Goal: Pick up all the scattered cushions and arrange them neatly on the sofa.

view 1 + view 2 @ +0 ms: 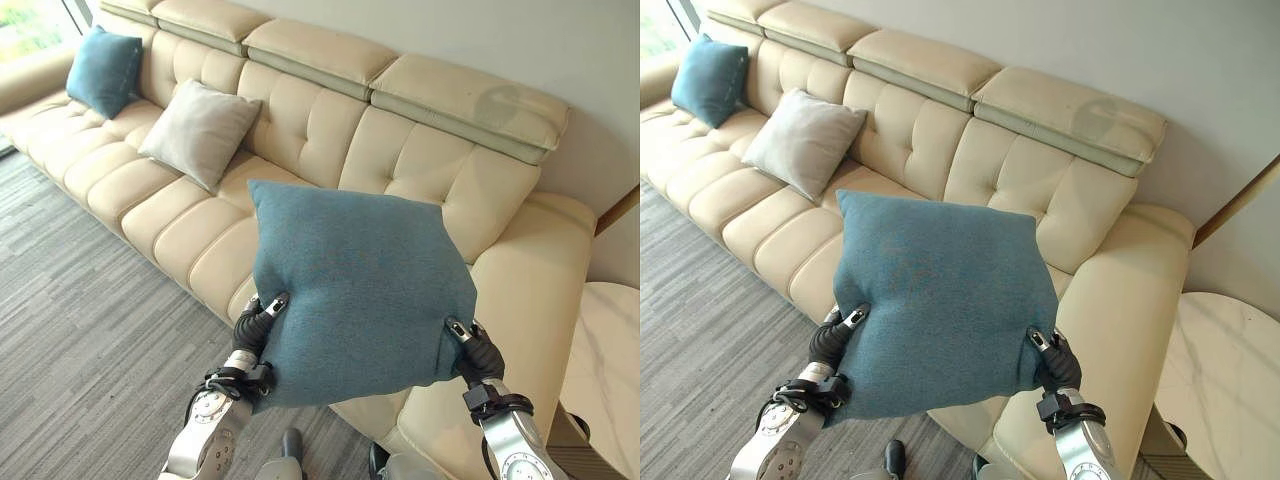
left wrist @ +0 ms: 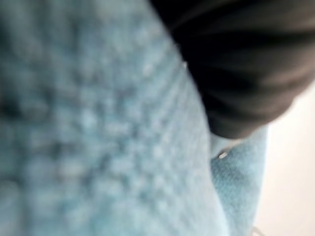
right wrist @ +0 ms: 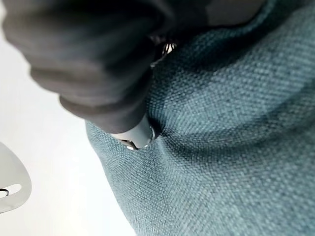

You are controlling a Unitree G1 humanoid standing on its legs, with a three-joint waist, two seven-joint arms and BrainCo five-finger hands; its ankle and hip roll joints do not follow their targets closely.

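Left eye view has a teal cushion (image 1: 360, 290) held up in the air in front of the cream leather sofa (image 1: 300, 130), the left hand (image 1: 258, 322) pinching its lower left edge and the right hand (image 1: 474, 350) pinching its lower right edge, thumbs on the front face. On the sofa's seat lean a grey cushion (image 1: 198, 132) and, further along, another teal cushion (image 1: 103, 70)

Bright even daylight, source a window (image 1: 30, 25) at 10 o'clock, blown out white. Soft shadow on the sofa (image 1: 330, 130) under the held teal cushion (image 1: 355, 285). Faint round reflection on the headrest at 2 o'clock. Head views sharp, wide-angle bend at edges. Left wrist view badly defocused; right wrist view sharper, weave visible, cover blurred.
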